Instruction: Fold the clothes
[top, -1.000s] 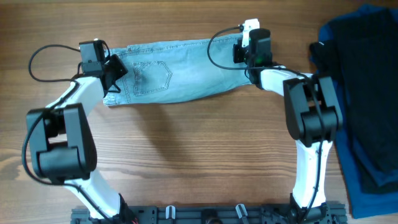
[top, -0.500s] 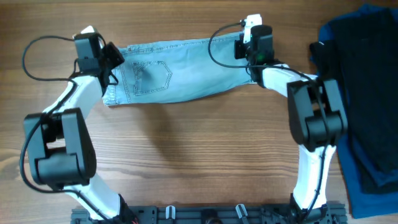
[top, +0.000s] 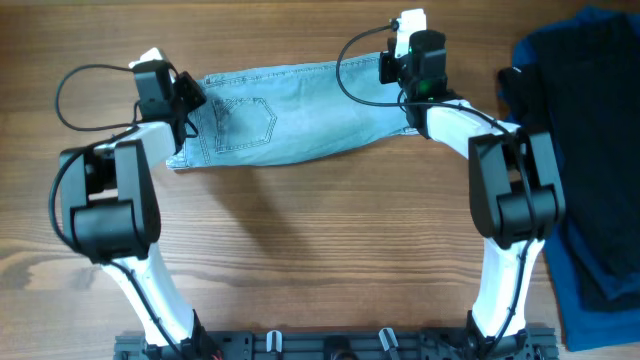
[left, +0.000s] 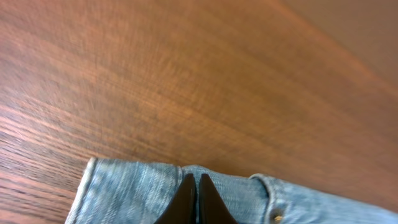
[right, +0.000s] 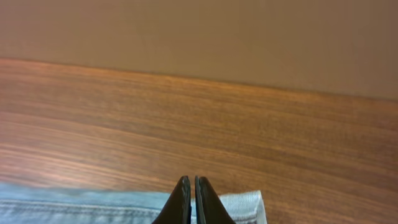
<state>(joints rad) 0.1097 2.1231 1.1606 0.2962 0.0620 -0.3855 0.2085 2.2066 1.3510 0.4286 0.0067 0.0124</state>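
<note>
Soft even light; motion-blurred left wrist view

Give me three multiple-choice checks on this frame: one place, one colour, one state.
1. Where does the black garment lie?
A) at the table's right edge
B) at its left edge
C) on the shorts

2. What colour are the denim shorts?
A) black
B) light blue
C) red

3. How do the left arm's fingers stand?
A) wide open
B) out of view
C) shut

Key:
1 A, the overhead view shows it piled on the dark blue garment at the right edge.
2 B, the overhead view shows pale, faded denim.
3 C, the left wrist view shows the tips together at the waistband.
</note>
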